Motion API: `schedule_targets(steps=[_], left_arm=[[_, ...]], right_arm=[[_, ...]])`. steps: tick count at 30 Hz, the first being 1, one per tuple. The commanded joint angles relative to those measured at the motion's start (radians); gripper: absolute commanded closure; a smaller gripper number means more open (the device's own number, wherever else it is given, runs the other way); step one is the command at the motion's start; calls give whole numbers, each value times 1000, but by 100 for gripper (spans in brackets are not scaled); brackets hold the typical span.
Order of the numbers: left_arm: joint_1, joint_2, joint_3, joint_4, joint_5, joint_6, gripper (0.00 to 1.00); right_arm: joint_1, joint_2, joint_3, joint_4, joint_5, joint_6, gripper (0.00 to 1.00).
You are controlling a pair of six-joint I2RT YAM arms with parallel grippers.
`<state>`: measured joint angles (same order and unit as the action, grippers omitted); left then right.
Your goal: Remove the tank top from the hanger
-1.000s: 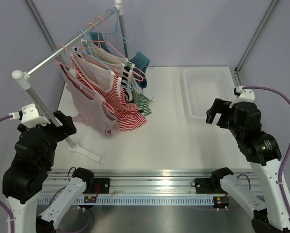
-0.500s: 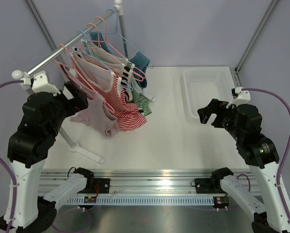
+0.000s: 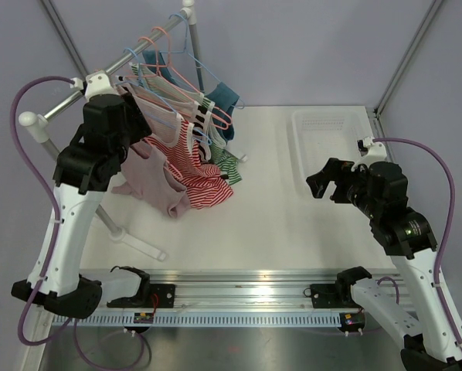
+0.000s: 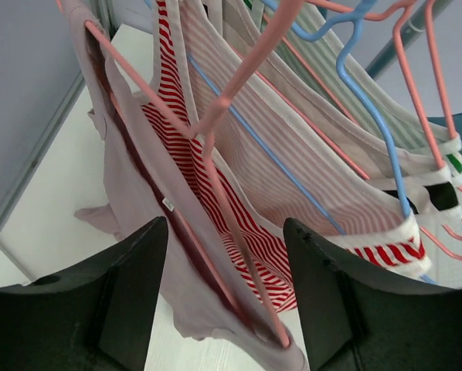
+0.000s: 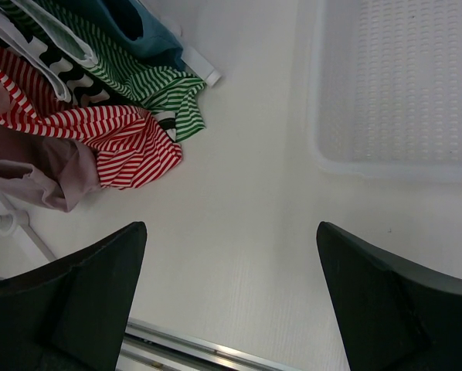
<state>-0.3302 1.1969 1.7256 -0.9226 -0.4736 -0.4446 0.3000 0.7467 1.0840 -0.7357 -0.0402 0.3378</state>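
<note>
A dusty-pink tank top (image 3: 150, 182) hangs on a pink hanger (image 4: 215, 131) at the near end of the clothes rail (image 3: 65, 104). In the left wrist view the tank top (image 4: 134, 193) and the hanger's arm lie between my left gripper's (image 4: 225, 232) jaws. That gripper (image 3: 134, 127) is open and sits high beside the rail, against the top's shoulder. My right gripper (image 3: 324, 182) is open and empty above the table, right of the clothes. The pink top's hem (image 5: 38, 174) shows at the left of the right wrist view, far from that gripper (image 5: 231, 232).
Several other tops hang behind on pink and blue hangers: red-striped (image 3: 204, 182), green-striped (image 5: 157, 97) and teal (image 3: 223, 97). A white mesh basket (image 3: 331, 143) stands at the back right. The rack's foot (image 3: 134, 239) lies on the table at the near left.
My left arm has moved mostly level from the near left to the rail, its open jaws now around the pink hanger and top. My right gripper has shifted slightly left.
</note>
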Motion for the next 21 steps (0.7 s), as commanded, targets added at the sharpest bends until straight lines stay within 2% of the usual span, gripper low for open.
schedule_targets(steps=[1, 2, 3, 9, 10, 12, 21], left_arm=[[-4, 33, 61, 71, -77, 29, 40], [-4, 44, 65, 70, -91, 30, 46], [-4, 53, 65, 65, -98, 24, 59], [-7, 55, 60, 54, -134, 0, 83], [-9, 49, 68, 56, -135, -5, 92], [-13, 47, 81, 54, -149, -12, 99], [-105, 122, 325, -18, -339, -16, 100]], right_arm=[[-1, -1, 1, 30, -64, 0, 1], [-1, -3, -1, 29, -64, -3, 0], [-2, -6, -1, 24, -63, -5, 1], [-2, -7, 11, 2, -59, -19, 0], [-2, -6, 17, 1, -59, -22, 1], [-1, 2, 20, 1, -64, -20, 1], [-2, 11, 33, 1, -78, -19, 0]])
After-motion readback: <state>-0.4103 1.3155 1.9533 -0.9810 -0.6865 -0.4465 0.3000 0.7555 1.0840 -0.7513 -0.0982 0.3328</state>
